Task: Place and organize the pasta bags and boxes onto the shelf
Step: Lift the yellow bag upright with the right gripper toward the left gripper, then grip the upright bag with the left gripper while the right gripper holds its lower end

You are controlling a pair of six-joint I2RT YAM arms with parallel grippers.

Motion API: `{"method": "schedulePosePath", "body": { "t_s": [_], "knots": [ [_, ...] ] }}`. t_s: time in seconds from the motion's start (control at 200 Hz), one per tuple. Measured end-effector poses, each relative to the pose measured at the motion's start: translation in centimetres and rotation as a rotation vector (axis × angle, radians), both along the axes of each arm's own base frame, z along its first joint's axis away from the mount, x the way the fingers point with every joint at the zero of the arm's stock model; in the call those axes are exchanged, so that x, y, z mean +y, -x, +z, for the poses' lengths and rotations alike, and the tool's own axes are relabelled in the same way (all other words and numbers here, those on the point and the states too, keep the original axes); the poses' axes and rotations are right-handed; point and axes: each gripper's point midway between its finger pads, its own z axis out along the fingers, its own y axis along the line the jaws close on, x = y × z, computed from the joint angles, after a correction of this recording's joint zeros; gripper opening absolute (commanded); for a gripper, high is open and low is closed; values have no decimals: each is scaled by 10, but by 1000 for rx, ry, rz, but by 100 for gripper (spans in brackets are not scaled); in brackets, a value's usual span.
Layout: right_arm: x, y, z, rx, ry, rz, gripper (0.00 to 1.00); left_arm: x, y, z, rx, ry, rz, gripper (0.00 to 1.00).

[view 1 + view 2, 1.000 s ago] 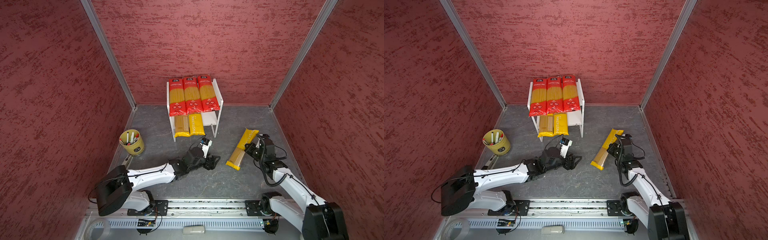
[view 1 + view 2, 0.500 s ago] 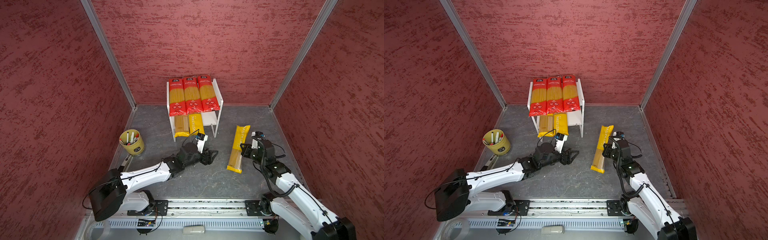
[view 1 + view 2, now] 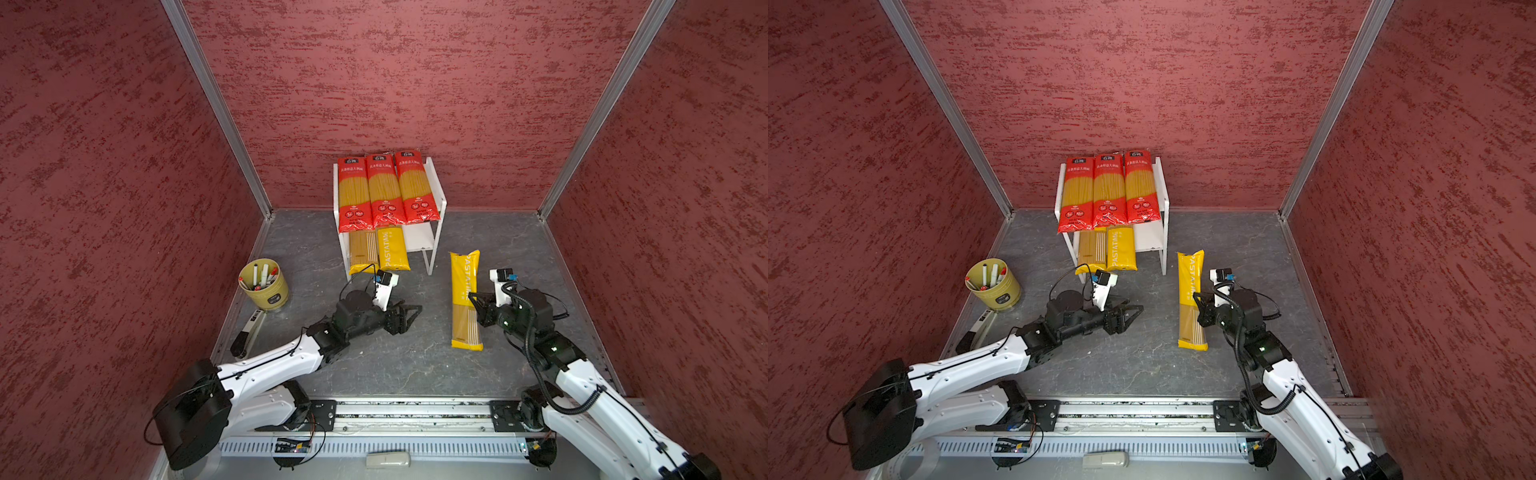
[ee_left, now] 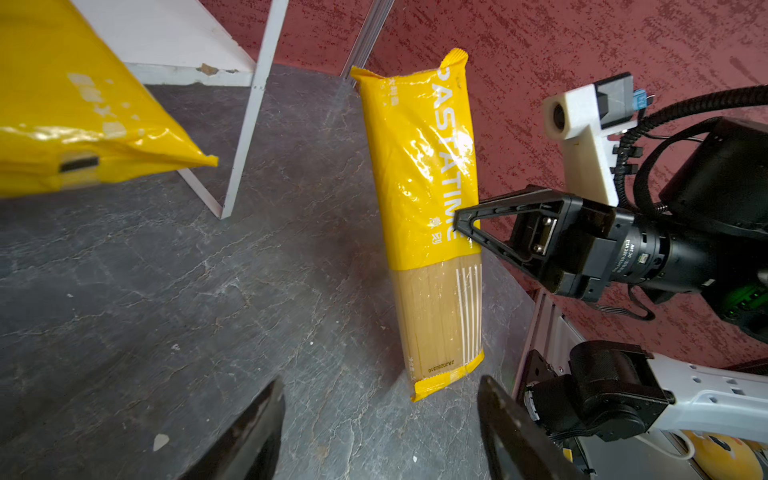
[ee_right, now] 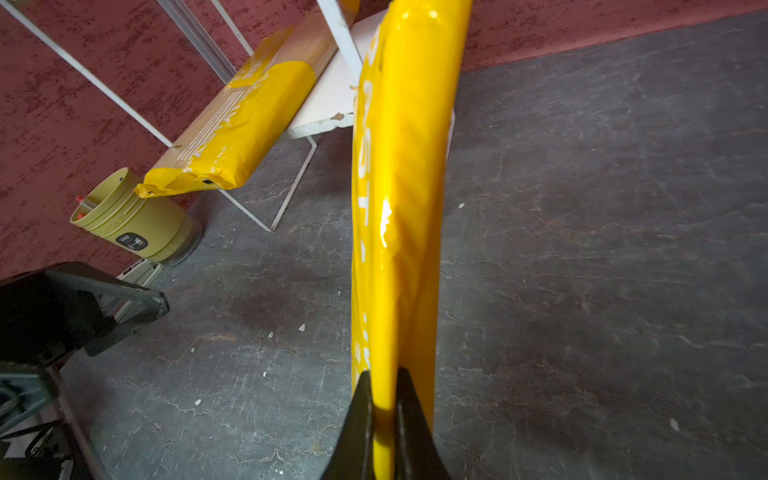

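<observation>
The white shelf (image 3: 434,183) stands against the back wall. Three red pasta packs (image 3: 384,191) lie side by side on its top board. Two yellow packs (image 3: 390,249) lie on the lower tier, their ends sticking out in front. A third yellow PASTATIME pack (image 3: 464,286) is to the right of the shelf, pointing lengthwise at the back wall. My right gripper (image 3: 473,297) is shut on that pack's (image 5: 399,166) edge near its middle; the fingers (image 5: 361,399) pinch the yellow film. My left gripper (image 3: 413,312) is open and holds nothing, well above the floor left of the held pack (image 4: 424,166).
A yellow-green cup of markers (image 3: 264,284) stands near the left wall. A black-and-white tool (image 3: 248,332) lies on the floor in front of it. The shelf's thin front leg (image 4: 245,137) is between the grippers and the lower tier. A metal rail (image 3: 415,415) runs along the front.
The right gripper has swung the yellow pack from a slant to nearly straight toward the back wall. The left gripper drifted slightly left and stayed open.
</observation>
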Motion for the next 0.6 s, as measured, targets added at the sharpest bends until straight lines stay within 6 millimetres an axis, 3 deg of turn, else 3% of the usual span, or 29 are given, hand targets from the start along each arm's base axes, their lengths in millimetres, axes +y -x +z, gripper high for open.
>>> {"method": "schedulePosePath", "body": {
  "t_s": [0.16, 0.341, 0.601],
  "knots": [
    [21, 7, 13, -66, -101, 110, 0, 1, 3, -3, 13, 14, -34, 75],
    [48, 14, 28, -112, -187, 225, 0, -7, 6, 3, 25, 72, -74, 78],
    [87, 21, 45, -145, -305, 364, 0, -23, 9, -5, 77, 119, -130, 78]
  ]
}}
